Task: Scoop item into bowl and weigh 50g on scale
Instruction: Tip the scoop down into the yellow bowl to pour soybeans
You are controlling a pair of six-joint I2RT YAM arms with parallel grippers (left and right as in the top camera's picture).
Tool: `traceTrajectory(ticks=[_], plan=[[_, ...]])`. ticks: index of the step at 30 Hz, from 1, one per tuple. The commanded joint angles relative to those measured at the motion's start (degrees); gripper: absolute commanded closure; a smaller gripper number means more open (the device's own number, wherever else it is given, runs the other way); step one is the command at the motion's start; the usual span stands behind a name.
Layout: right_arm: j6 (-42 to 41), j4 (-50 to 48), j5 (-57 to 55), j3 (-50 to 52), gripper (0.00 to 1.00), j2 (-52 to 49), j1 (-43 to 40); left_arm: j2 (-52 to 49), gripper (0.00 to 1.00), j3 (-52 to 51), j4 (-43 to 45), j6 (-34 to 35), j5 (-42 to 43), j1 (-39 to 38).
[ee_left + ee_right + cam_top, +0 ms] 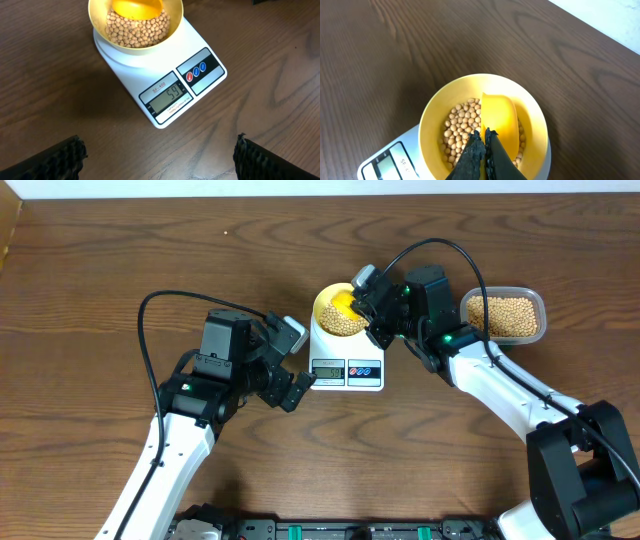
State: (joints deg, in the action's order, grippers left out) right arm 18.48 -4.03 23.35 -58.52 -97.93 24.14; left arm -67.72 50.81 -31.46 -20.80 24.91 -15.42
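Soybeans (137, 30) lie in the pale yellow bowl (465, 87), which stands on the white kitchen scale (130, 70); its display (167, 97) reads 59. A yellow scoop (497, 117) sits inside, its handle clenched by the right gripper (482, 137). The left gripper (159, 141) hovers released near the scale's front.

You are looking down on the scale (125, 65), which sits at an angle on the dark wooden surface (50, 90). The bowl (176, 27) stands on its far end, cut off by the top edge. It holds a heap of beans (135, 30), and a bright yellow scoop (137, 7) lies in it at the back. The display (167, 96) reads 59, and the red and blue buttons (196, 72) sit just beside it. The left jaws stand wide apart, their black ribbed fingertips (55, 160) showing in the bottom corners, clear of the scale.
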Motion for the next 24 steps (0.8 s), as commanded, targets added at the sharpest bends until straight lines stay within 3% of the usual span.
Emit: traceTrajectory(ticks=[1, 24], plan=[[1.05, 0.31, -1.14, -0.31, 0.99, -0.2, 0.33, -0.11, 0.03, -0.07, 0.07, 0.33, -0.33, 0.24], [-3.48, 0.39, 10.71, -0.28, 0.99, -0.2, 0.39, -0.11, 0.03, -0.07, 0.09, 0.33, -0.33, 0.24]])
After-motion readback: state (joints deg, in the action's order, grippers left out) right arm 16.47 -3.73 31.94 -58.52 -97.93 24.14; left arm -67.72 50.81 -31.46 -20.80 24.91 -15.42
